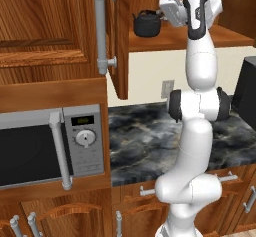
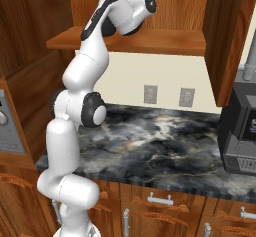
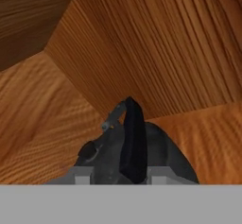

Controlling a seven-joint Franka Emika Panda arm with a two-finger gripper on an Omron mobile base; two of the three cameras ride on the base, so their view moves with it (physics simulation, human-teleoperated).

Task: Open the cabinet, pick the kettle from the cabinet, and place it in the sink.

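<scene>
Black-grey kettle (image 1: 147,24): I see it upright on the bottom shelf of the open cabinet (image 1: 165,40), door swung out left. Gripper (image 1: 163,13): reached in beside the kettle at handle height. Through my hand camera the arched handle (image 3: 133,140) stands between the two finger tips (image 3: 81,174), jaws wide open on either side of it; they have not closed on it yet. Marble counter (image 1: 145,136) lies below, microwave (image 1: 50,146) to the left.
</scene>
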